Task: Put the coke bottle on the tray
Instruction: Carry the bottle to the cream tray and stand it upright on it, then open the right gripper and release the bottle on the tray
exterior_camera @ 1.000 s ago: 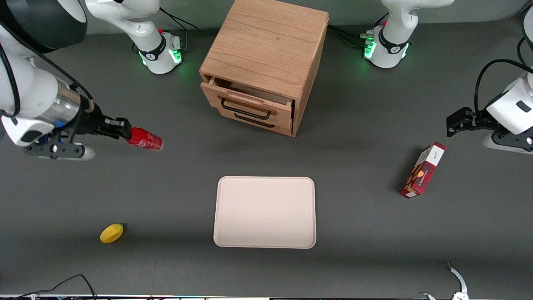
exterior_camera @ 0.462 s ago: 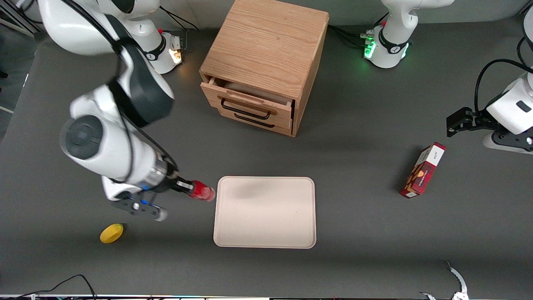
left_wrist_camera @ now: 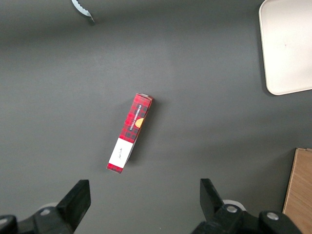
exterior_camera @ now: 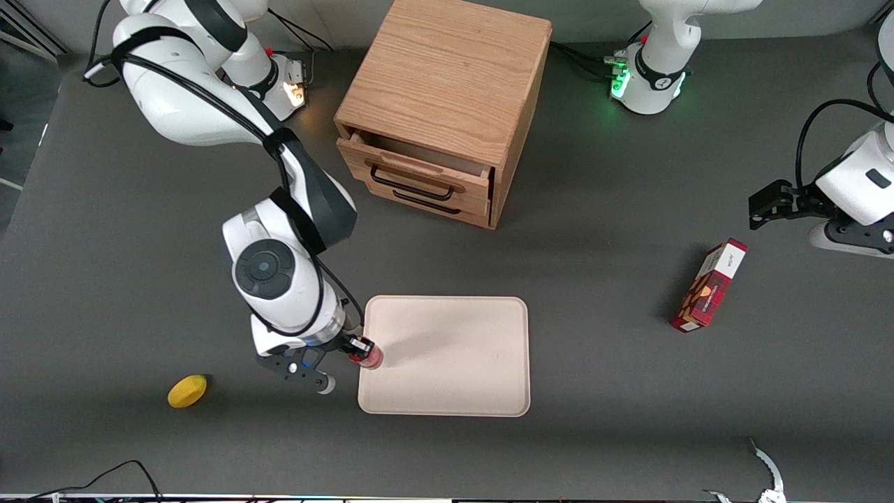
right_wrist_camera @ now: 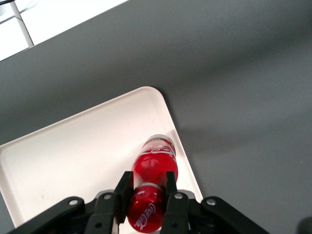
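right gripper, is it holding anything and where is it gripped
The gripper is shut on the coke bottle, fingers clamped on its upper body near the cap, over the tray edge nearest the working arm.

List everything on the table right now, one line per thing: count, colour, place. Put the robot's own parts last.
coke bottle: one, red, held over the tray's edge toward the working arm's end.
tray: one, pale beige, on the table, nearer the front camera than the cabinet.
wooden cabinet: one, light oak, two drawers with black handles, the top drawer slightly open.
carton: one, red and white, lying on the table toward the parked arm's end.
lemon: one, yellow, on the table toward the working arm's end, near the front camera.
gripper: one, black, shut on the coke bottle at the tray's edge.
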